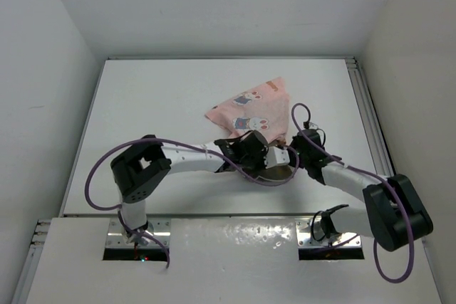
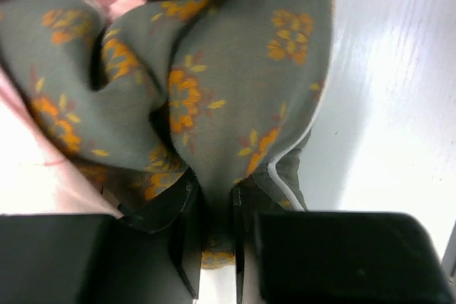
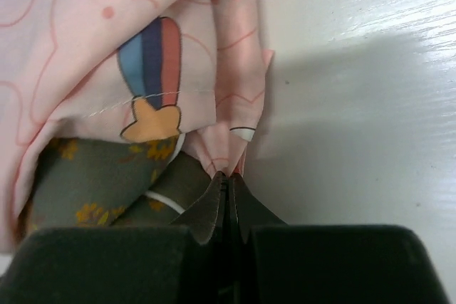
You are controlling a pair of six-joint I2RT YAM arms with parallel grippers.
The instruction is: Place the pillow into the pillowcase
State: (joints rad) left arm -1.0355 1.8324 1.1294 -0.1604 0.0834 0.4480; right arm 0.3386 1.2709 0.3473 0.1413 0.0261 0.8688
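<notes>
A white table [image 1: 157, 105] holds a light-pink pillowcase [image 1: 249, 108], thin cloth printed with rabbits and blue patches. It is crumpled into a rough triangle. The peak points toward the far side of the table and the wide edge faces the 2 arms, so its long axis is hard to judge.

The left gripper [image 2: 210, 218] is almost closed, its black fingers pinching a fold of the pillow [image 2: 235, 69]. The pillow is soft olive-brown fabric with orange flower-like marks and pale piping [image 2: 285, 183]. It is bunched and creased at the pillowcase's near edge, with pink cloth lying against it. Its direction cannot be made out.

The right gripper [image 3: 226, 190] is fully closed on a gathered edge of the pillowcase. Beside its fingers, part of the pillow sits under the pink cloth. From above, the grippers hide nearly all of the pillow.
</notes>
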